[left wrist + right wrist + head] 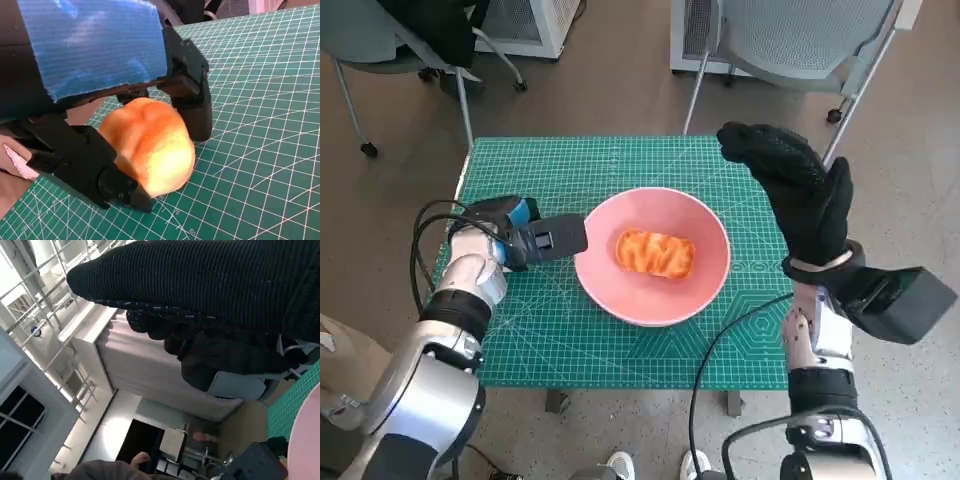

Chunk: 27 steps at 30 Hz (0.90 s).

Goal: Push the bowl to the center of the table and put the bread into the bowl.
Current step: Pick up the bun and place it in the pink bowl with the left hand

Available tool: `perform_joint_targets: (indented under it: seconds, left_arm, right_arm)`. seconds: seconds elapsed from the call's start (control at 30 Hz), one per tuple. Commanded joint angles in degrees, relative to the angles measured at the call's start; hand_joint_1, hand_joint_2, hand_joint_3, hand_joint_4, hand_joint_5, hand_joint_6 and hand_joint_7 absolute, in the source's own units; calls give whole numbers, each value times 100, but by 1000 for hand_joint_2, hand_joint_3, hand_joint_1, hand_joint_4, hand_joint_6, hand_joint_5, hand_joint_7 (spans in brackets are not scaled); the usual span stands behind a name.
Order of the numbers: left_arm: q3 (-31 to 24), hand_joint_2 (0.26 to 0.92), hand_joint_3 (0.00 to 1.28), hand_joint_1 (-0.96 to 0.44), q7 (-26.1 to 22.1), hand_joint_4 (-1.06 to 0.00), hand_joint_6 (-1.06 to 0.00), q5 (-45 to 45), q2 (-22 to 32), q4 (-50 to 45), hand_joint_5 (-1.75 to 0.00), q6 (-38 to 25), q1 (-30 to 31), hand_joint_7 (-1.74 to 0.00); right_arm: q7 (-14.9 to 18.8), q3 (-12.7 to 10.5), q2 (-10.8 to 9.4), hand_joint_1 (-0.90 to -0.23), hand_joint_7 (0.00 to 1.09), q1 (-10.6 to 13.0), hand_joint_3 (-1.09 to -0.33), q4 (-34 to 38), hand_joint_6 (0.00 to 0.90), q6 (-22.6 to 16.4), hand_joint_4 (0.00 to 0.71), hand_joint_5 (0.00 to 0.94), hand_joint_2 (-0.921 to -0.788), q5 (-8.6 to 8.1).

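Left hand (545, 240) holds a bread roll at the mat; right hand (800, 190) is lifted, open and empty. Better to lift the left gently, so the bowl and the bread (655, 253) in it do not shift.

Pink bowl (620, 290), golden-orange bread (655, 253), green mat (570, 165) (white grid lines), blue-taped left hand (525, 237)
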State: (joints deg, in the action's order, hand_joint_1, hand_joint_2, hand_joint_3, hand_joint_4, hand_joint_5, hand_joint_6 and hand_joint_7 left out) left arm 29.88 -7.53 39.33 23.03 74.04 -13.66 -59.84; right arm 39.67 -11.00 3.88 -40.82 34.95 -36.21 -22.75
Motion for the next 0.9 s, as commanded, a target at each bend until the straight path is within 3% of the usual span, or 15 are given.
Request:
perform_joint_targets:
  seconds: [0.03, 0.4, 0.67, 0.9]
  left_arm:
    - [-53, 921, 126, 1, -117, -592, -581, -77, 59, 12, -1251, 43, 74, -1240]
    - [-109, 898, 97, 1, -151, -722, -637, -123, 114, -61, -1244, 113, 22, -1049]
    - [-196, 887, 94, 1, -261, -726, -670, -214, 236, -378, -1162, 58, -125, -1097]
    - [-399, 888, 83, 1, -397, -744, -670, -263, 481, -1373, -1132, -252, -41, -1106]
  right_arm:
    - [-11, 17, -14, -679, 251, 108, -875, 92, -1, 79, 55, 0, -921, -5]
    - [-15, 18, -6, -680, 250, 87, -875, 67, -1, 138, 55, 0, -921, -10]
    - [9, 17, -8, -680, 250, 62, -875, 103, -1, 141, 55, 0, -921, -11]
    - [26, 22, -10, -680, 251, 56, -876, 94, -1, 137, 55, 0, -921, -19]
